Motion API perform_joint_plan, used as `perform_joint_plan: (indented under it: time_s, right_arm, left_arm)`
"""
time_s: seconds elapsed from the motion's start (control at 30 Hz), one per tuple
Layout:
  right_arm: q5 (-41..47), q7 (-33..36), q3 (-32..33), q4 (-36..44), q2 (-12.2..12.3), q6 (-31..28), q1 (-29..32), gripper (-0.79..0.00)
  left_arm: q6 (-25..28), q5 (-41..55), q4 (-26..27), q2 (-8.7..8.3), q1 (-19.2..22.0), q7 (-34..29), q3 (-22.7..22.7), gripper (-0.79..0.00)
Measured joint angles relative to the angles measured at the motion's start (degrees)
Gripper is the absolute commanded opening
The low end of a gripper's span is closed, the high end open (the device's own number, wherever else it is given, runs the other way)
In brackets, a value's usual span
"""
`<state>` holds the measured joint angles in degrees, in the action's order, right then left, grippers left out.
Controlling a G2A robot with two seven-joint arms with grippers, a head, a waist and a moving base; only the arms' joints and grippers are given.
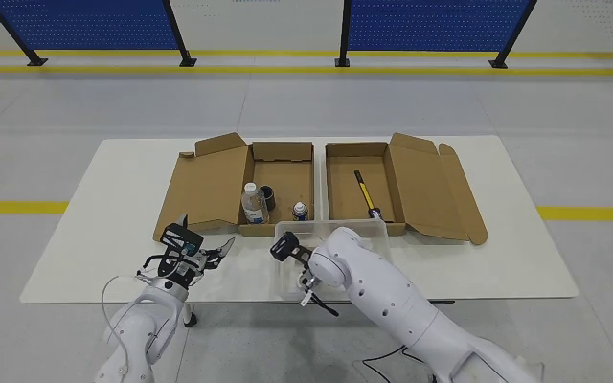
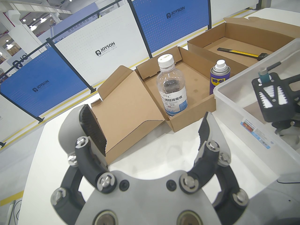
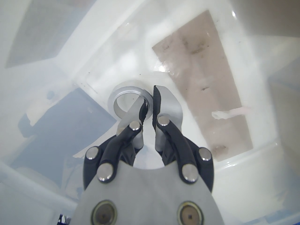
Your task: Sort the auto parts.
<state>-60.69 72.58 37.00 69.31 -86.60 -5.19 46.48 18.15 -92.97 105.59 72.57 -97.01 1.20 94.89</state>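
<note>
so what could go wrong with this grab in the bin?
The right end effector pinches only the thin wall of the metal ring, one finger inside; it may pivot or slip on the lift.
It sits deep in the clear bin; the ring could clip the rim coming out.
The bottle and spray can stand upright in the left box; a careless drop could topple them.

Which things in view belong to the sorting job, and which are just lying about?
Job:
- metal ring, pinched by the right end effector in the clear bin
- clear bottle, spray can and dark cylinder in the left cardboard box
- yellow-handled tool in the right cardboard box
- left end effector, open

Lying about:
- blue and white barrier panels behind the table
</note>
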Motion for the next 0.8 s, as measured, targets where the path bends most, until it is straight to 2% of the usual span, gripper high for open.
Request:
perform_joint_plan:
  time_s: [0.2,0.47,0.6,0.8]
  right_arm:
    - [-2.13,0.28,5.57,5.92,1.88,1.79,1.61,-0.785]
    - [-4.77,1.02,16.25,19.28,5.24,2.23,8.01,-0.785]
    - [-3.15,-2.35,21.5,24.08,6.39,1.45,12.02,-0.785]
    - [4.76,-10.23,27.51,25.37,7.29,-1.94,16.59,-0.785]
  left_arm:
    - [0.0,0.0,0.0,0.0,0.0,0.0,0.0,0.0]
    - [0.0,0.0,0.0,0.0,0.0,0.0,0.0,0.0]
    - [0.0,0.0,0.0,0.0,0.0,0.0,0.0,0.0]
    - [0.0,0.0,0.0,0.0,0.0,0.0,0.0,0.0]
